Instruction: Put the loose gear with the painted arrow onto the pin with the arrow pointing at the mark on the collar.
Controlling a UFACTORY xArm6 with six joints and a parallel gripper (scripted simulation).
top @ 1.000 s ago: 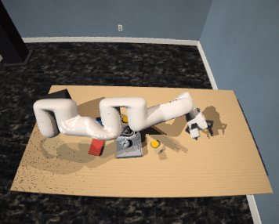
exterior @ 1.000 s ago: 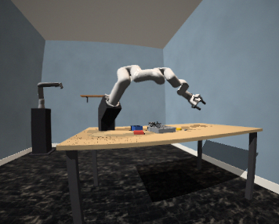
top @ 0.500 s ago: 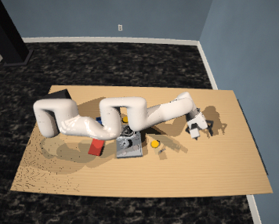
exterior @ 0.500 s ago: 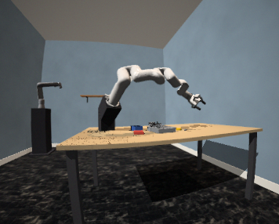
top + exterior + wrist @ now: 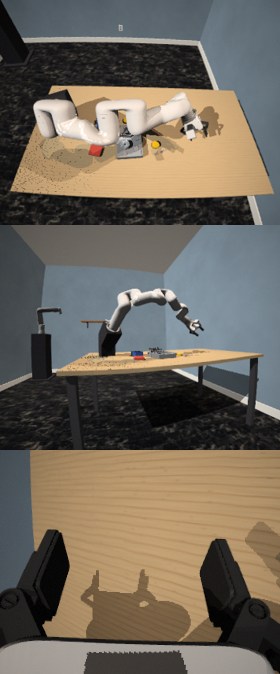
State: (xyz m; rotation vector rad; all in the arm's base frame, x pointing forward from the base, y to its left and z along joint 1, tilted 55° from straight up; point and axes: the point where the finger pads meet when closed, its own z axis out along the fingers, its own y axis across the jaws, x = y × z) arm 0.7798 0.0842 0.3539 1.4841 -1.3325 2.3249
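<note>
The grey timing case (image 5: 130, 147) lies on the wooden table near the middle, with a toothed gear (image 5: 126, 143) on top; the pin and the collar mark are too small to make out. The case also shows in the exterior view (image 5: 161, 354). A small yellow round piece (image 5: 156, 145) lies just right of the case, and another yellow piece (image 5: 124, 119) lies behind it. My gripper (image 5: 197, 127) (image 5: 195, 328) hangs high above the table's right part, far from the case. In the wrist view its fingers stand wide open and empty, with only bare table and their shadow below.
A red block (image 5: 95, 149) lies left of the case and a blue block (image 5: 137, 353) lies behind it. The arm's black base (image 5: 107, 339) stands at the table's far left. The table's right edge is close beyond the gripper.
</note>
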